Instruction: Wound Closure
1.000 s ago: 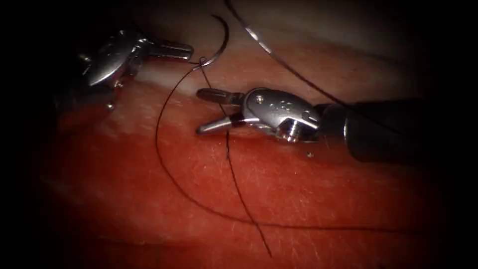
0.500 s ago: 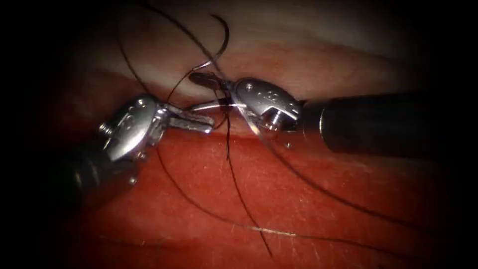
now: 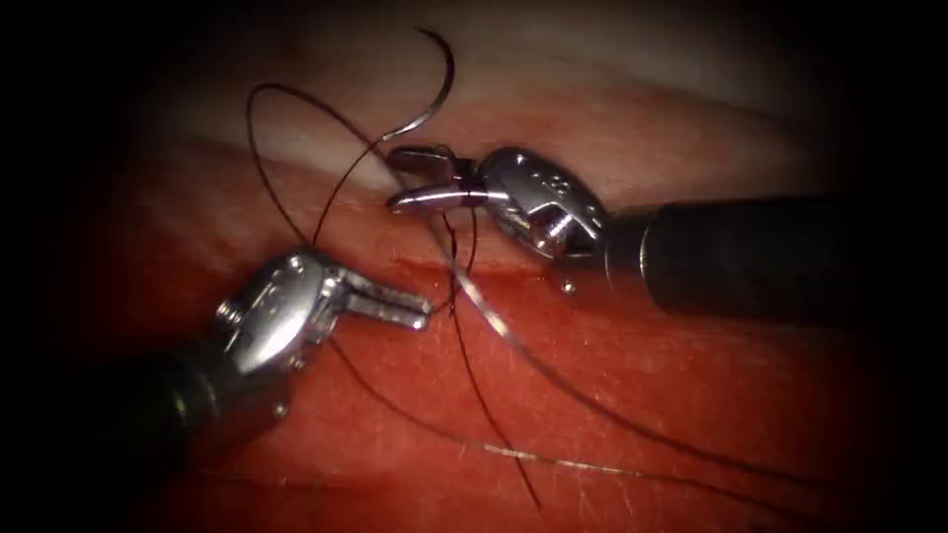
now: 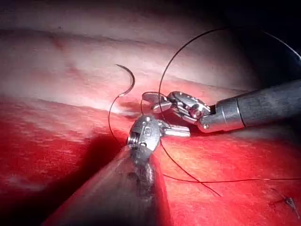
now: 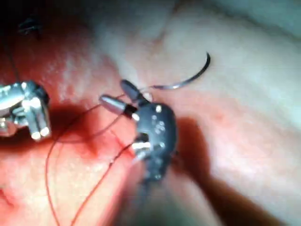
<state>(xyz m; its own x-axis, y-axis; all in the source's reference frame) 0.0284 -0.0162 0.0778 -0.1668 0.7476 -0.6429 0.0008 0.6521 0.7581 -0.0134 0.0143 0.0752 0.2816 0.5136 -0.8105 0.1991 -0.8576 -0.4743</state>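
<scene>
The needle (image 3: pixel 427 84) lies free on the pale upper part of the tissue (image 3: pixel 691 395), its curve arching up and to the right, and neither tool has hold of it. Whether its lower end sits in the tissue or only rests on it is hard to tell from here; it looks to be lying on the surface.

The right tool (image 3: pixel 415 180) comes in from the right with its jaws apart, one above the other, and the thread (image 3: pixel 474 296) runs across the gap between them — a dark strand seems wound round the jaws near their hinge. From there the thread drops down over the red tissue and trails away in long curves to the right.

The left tool (image 3: pixel 410 308) sits lower and to the left, over the red tissue (image 3: pixel 592 355), its jaws drawn together and pointing right. A loop of thread rises from near it and swings wide up and over toward the needle's tail — I cannot make out for certain that the closed jaws are pinching the strand.

In the left wrist view both tools (image 4: pixel 181 132) (image 4: pixel 150 99) sit close together, tips near one another but apart.
</scene>
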